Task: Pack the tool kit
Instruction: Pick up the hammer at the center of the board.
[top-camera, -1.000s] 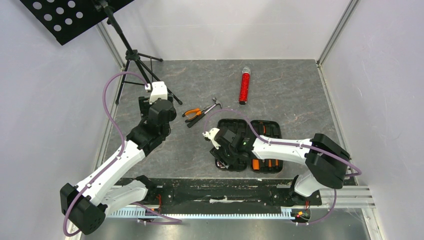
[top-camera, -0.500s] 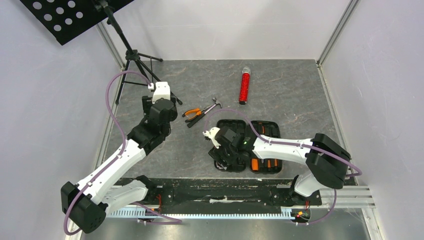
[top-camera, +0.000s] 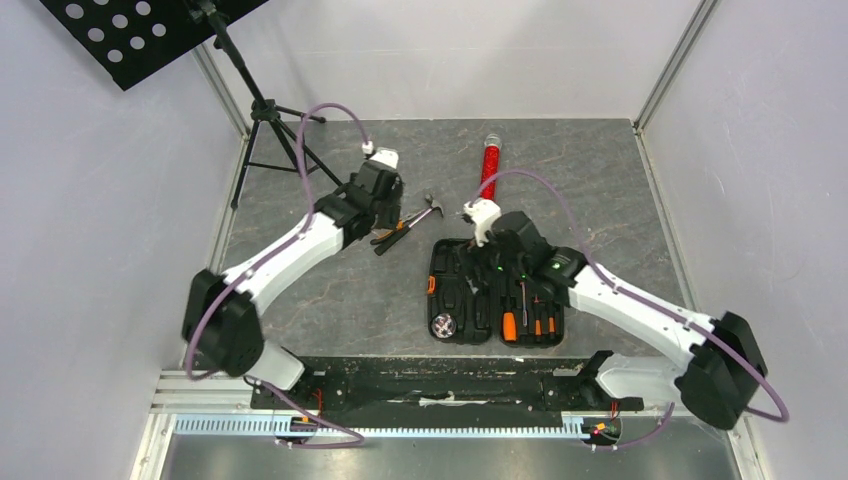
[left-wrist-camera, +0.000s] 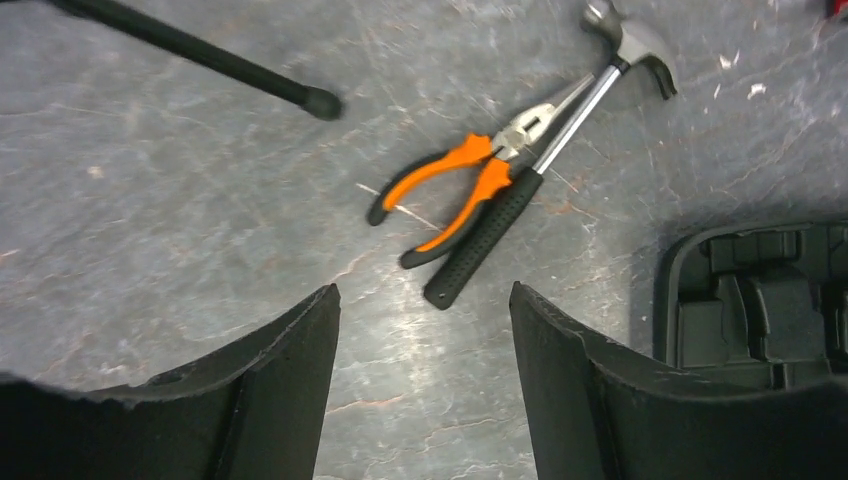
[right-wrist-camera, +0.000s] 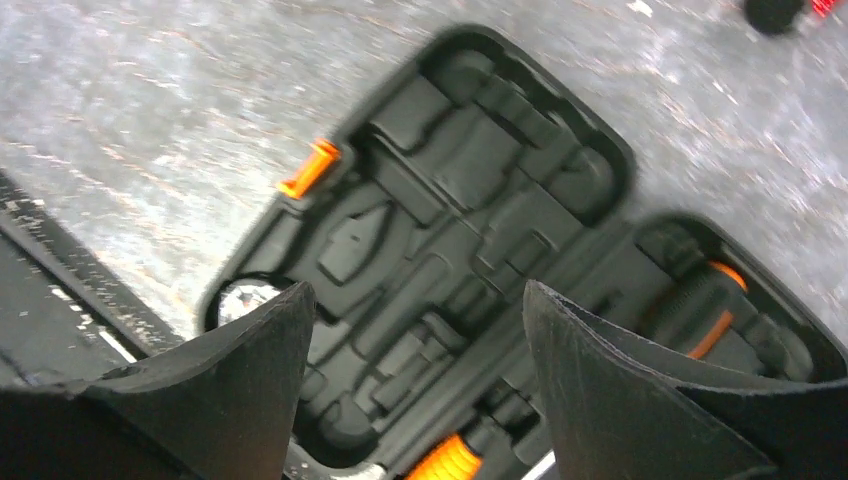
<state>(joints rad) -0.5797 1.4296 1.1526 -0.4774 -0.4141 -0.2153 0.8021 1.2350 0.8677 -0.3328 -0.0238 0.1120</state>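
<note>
The black tool case (top-camera: 455, 290) lies open on the table, orange latch (top-camera: 431, 285) at its left edge. Orange-handled screwdrivers (top-camera: 510, 325) sit in its right half. Orange-and-black pliers (left-wrist-camera: 450, 190) and a black-handled hammer (left-wrist-camera: 540, 170) lie crossed on the table, left of and beyond the case. My left gripper (left-wrist-camera: 422, 295) is open and empty, hovering just short of their handles; in the top view it (top-camera: 385, 218) covers part of them. My right gripper (right-wrist-camera: 415, 295) is open and empty above the case (right-wrist-camera: 450, 170); in the top view it (top-camera: 497, 262) is over the case's far middle.
A red tube (top-camera: 489, 172) lies at the back of the table. A black tripod stand (top-camera: 265, 110) is at the back left, one leg (left-wrist-camera: 200, 50) near the pliers. A round silver item (top-camera: 445, 323) sits in the case's near-left slot. White walls enclose the table.
My left arm has swung right and forward to the pliers and hammer. My right arm has lifted off the case's left half and drawn back toward its far side, uncovering the case.
</note>
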